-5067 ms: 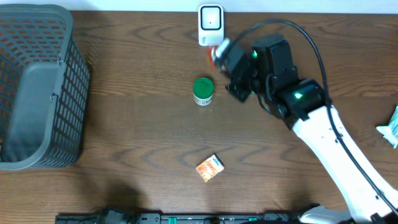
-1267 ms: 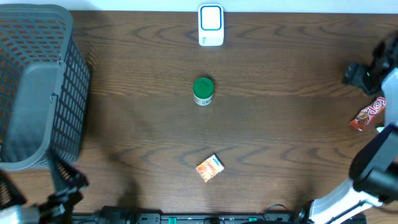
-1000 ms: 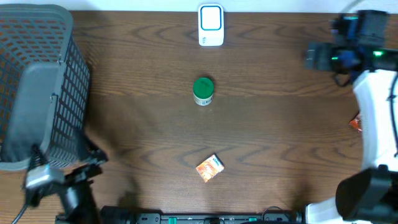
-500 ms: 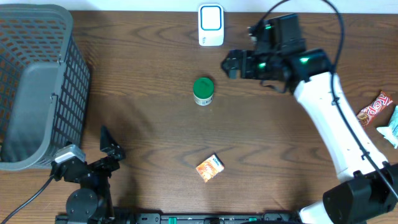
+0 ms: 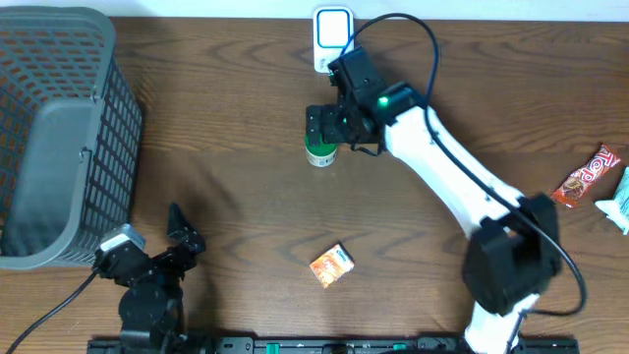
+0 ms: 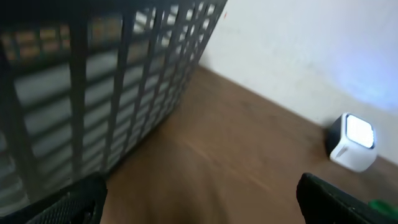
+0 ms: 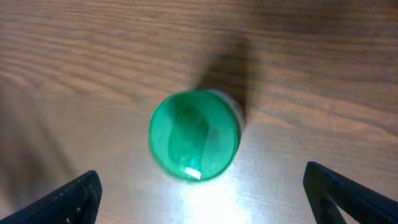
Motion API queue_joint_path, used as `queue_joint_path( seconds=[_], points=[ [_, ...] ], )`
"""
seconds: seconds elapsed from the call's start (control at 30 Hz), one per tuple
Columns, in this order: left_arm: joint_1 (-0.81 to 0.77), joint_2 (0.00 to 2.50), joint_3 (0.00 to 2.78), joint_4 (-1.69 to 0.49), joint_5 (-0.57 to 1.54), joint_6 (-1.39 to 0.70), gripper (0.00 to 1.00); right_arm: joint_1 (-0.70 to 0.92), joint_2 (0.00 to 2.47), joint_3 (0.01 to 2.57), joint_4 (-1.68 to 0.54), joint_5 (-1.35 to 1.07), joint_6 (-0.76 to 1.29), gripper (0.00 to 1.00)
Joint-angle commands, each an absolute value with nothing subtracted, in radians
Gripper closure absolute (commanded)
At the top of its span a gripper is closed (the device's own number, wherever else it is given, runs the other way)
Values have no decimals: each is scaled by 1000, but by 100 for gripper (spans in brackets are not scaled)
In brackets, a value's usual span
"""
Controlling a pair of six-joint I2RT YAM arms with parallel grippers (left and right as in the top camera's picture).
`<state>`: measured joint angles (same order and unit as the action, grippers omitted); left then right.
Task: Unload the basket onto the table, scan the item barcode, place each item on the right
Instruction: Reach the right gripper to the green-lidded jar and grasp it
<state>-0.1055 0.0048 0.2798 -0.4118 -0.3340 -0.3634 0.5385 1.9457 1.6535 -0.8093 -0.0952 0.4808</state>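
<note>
Item: green-lidded jar (image 5: pixel 320 151), upright, mid-table, toward the far edge, just in front of the scanner (image 5: pixel 332 29). Change: right gripper (image 5: pixel 324 125), half a second ago off to the jar's right, now hangs directly above it, fingers spread wide, holding nothing; candy bar (image 5: pixel 588 175) lies at the right edge, seemingly done with, so the jar looks next for scanning, grasp not yet made. Left gripper (image 5: pixel 184 234) likewise spread and empty, near the front-left corner, beside the basket (image 5: pixel 123 118). Right wrist view alone shows the lid between the fingertips, untouched, no barcode visible; left wrist and overhead views both show the scanner's lit face
</note>
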Motion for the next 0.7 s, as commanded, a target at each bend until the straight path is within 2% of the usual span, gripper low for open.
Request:
queue_joint_path(
  seconds=[0.0, 0.13, 0.27, 0.43, 0.6, 0.67],
  points=[
    [-101, 4, 247, -411, -321, -397, 2, 558, 2002, 1758, -804, -49, 493, 1],
    [-101, 4, 227, -412, -318, -490, 2, 579, 2064, 1815, -804, -17, 500, 1],
    [-101, 4, 217, -416, -210, -500, 2, 591, 2107, 1829, -803, -1, 505, 1],
    [-101, 4, 217, -469, -89, -395, 2, 593, 2139, 1829, -794, 3, 505, 1],
    [-101, 4, 217, -530, -86, -204, 2, 596, 2141, 1829, -778, 2, 504, 1],
    [-101, 4, 215, -530, -86, -187, 2, 597, 2141, 1829, -774, 3, 504, 1]
  ],
)
